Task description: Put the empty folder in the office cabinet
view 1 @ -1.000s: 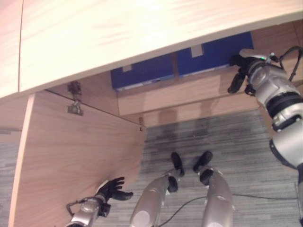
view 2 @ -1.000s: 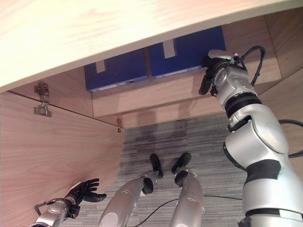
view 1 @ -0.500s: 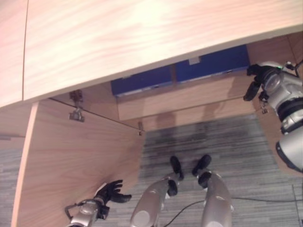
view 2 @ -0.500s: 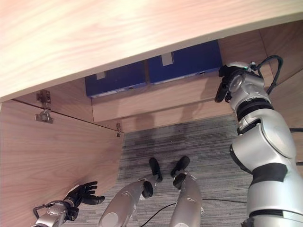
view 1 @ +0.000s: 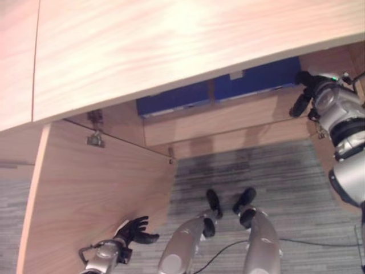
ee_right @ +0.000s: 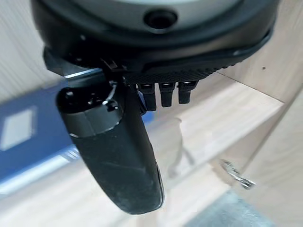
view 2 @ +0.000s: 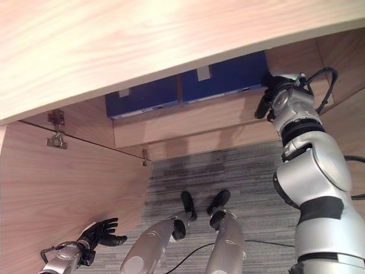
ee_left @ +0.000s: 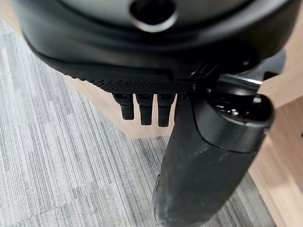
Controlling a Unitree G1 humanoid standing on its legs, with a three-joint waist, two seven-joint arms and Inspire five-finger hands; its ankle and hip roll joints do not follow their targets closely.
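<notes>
Two blue folders lie side by side on the cabinet shelf, one on the left and one on the right, each with a pale label. My right hand hangs at the right end of the right folder, open and holding nothing. In the right wrist view its thumb and straight fingers point past the blue folder toward the bare shelf. My left hand is low beside the open cabinet door, fingers spread and empty; the left wrist view shows its thumb over the carpet.
The left cabinet door stands swung open, with its hinge near the top. A wide wooden panel overhangs the shelf opening. Grey carpet lies in front of the cabinet. Another wooden side panel stands at the right.
The camera has shifted a little. My right hand has drawn rightward from the front of the right folder to its right end. The left hand has stayed put.
</notes>
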